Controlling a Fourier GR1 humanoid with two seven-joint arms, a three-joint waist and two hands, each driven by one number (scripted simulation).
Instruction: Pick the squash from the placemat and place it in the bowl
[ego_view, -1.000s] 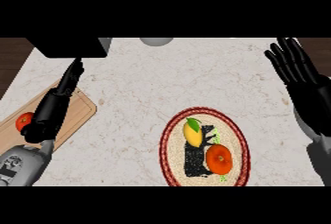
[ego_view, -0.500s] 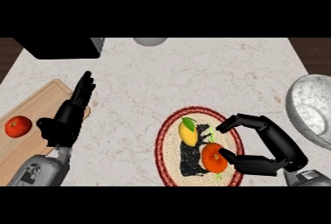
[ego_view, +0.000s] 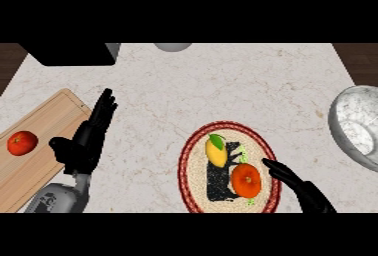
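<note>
A yellow fruit (ego_view: 215, 151) with a green leaf lies on the upper left part of the round, red-rimmed placemat (ego_view: 193, 170). Beside it, lower right on the mat, sits an orange round fruit (ego_view: 246, 180). My right hand (ego_view: 297, 185) comes in from the bottom right, fingers fairly straight, their tips just right of the orange fruit and apart from the yellow fruit. It holds nothing. My left hand (ego_view: 83, 141) rests open, fingers up, left of the mat. The grey speckled bowl (ego_view: 353, 125) stands at the right edge.
A wooden cutting board (ego_view: 40, 150) with a red tomato (ego_view: 22, 143) lies at the left. A black box (ego_view: 71, 53) sits at the back left, and a grey round object (ego_view: 173, 46) at the back edge. Dark wood floor shows beyond the counter's corners.
My right hand came down from the upper right to the placemat, curved near the orange fruit, and now sits lower with straighter fingers. The left hand moved right and a little nearer.
</note>
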